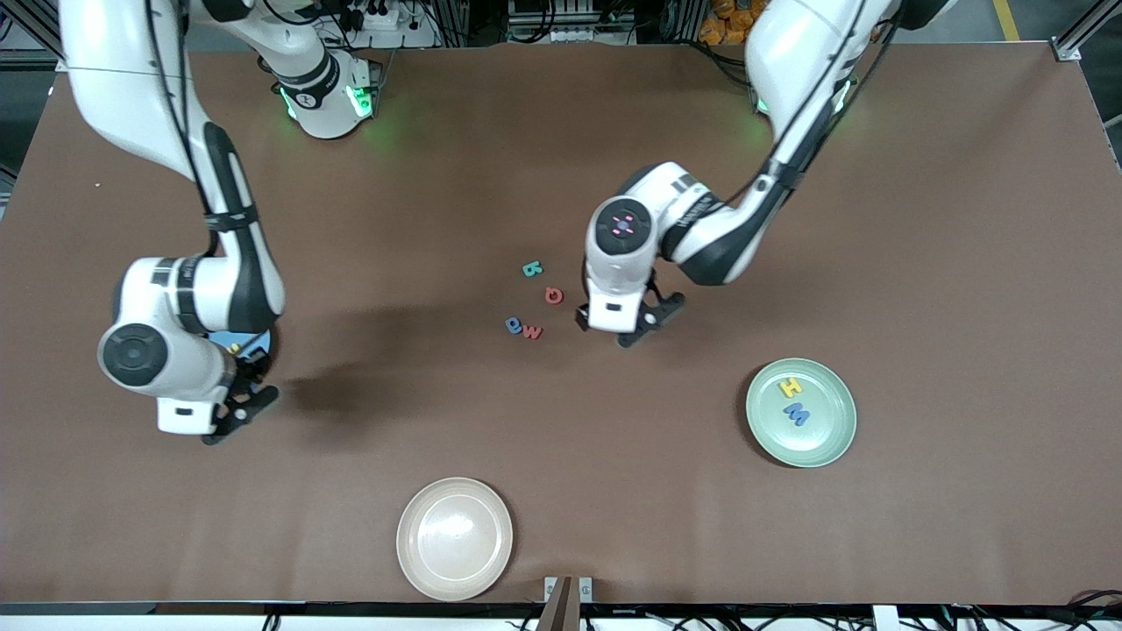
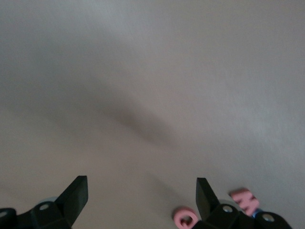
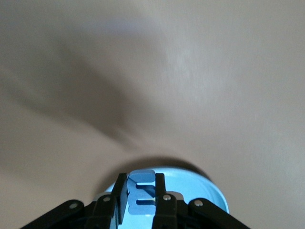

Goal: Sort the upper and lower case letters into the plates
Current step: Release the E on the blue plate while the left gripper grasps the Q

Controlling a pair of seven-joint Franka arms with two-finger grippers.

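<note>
— Which way do the loose letters lie from our left gripper (image 1: 628, 327)?

— Its fingers (image 2: 76, 192) stand wide with only bare worktop (image 1: 561, 456) between them. The red Q (image 1: 553, 295) and the red w (image 1: 532, 331) sit just outside one finger, toward the right arm's end, in the middle of the frame. They are not in the gap. We judge that a short sideways shift is what the grasp needs.

— And the other two?

— The small blue letter (image 1: 514, 325) touches the red w, and the teal letter (image 1: 532, 269) lies above the Q in the frame, a little apart.

— Which arm is nearer?

— The left, plainly. The right gripper (image 3: 142, 187) is pinching a blue letter (image 3: 143, 177) flat between its fingers over the blue plate (image 3: 217, 198), so its next move is a release, we think.

— And the mint plate (image 1: 828, 447)?

— It sits lower in the frame toward the left arm's end and holds a yellow H (image 1: 791, 386) and a blue M (image 1: 796, 414).
</note>
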